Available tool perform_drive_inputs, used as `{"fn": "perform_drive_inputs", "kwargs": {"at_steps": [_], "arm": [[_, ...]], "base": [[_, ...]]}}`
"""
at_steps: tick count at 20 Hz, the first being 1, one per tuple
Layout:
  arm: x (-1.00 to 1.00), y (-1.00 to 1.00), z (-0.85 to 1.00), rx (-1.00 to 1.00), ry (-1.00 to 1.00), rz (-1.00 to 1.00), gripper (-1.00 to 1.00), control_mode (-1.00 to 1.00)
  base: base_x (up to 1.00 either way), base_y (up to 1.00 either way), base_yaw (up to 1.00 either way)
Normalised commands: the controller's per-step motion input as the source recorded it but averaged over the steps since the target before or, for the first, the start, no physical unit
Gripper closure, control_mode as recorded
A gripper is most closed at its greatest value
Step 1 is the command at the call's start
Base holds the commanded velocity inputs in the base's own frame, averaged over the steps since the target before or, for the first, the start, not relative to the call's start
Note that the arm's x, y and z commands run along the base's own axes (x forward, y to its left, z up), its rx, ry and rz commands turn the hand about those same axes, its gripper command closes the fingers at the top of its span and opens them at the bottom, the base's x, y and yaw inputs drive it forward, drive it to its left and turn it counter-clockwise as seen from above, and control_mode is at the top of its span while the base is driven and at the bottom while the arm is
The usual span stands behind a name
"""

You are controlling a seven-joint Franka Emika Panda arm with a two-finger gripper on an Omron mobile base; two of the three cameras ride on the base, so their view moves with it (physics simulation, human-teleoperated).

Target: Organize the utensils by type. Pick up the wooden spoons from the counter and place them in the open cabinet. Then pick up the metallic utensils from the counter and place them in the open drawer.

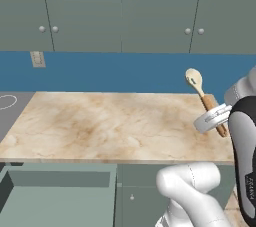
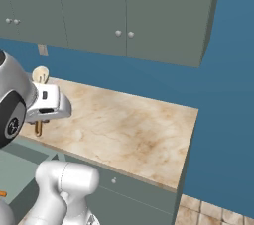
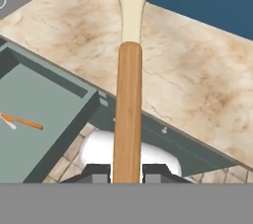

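Note:
My gripper [image 3: 126,171] is shut on the orange-brown handle of a wooden spoon [image 3: 128,114]. The spoon is held in the air in front of the counter [image 1: 100,126], with its pale bowl [image 1: 194,78] pointing up and away. From the right base view the spoon [image 2: 39,75] sticks out above and below the white hand [image 2: 45,104]. The open drawer [image 1: 55,196] lies below the counter front at the left. A small utensil with an orange-brown handle [image 3: 22,121] lies in it. The open cabinet is out of view.
Grey-green upper cabinets [image 1: 120,11] with closed doors hang over a blue back wall. A grey stovetop [image 1: 7,102] adjoins the counter on the left. The counter ends at its right edge [image 2: 191,135] above a tiled floor.

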Motion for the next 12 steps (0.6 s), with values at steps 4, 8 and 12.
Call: {"fn": "perform_drive_inputs", "kwargs": {"at_steps": [4,8,12], "arm": [[0.00,0.00,0.00,0.00,0.00,0.00,1.00,1.00],[0.00,0.00,0.00,0.00,0.00,0.00,1.00,1.00],[0.00,0.00,0.00,0.00,0.00,0.00,1.00,1.00]], "base": [[-0.57,-0.34,-0.15],[-0.70,-0.65,-0.26],[-0.58,-0.66,-0.25]]}}
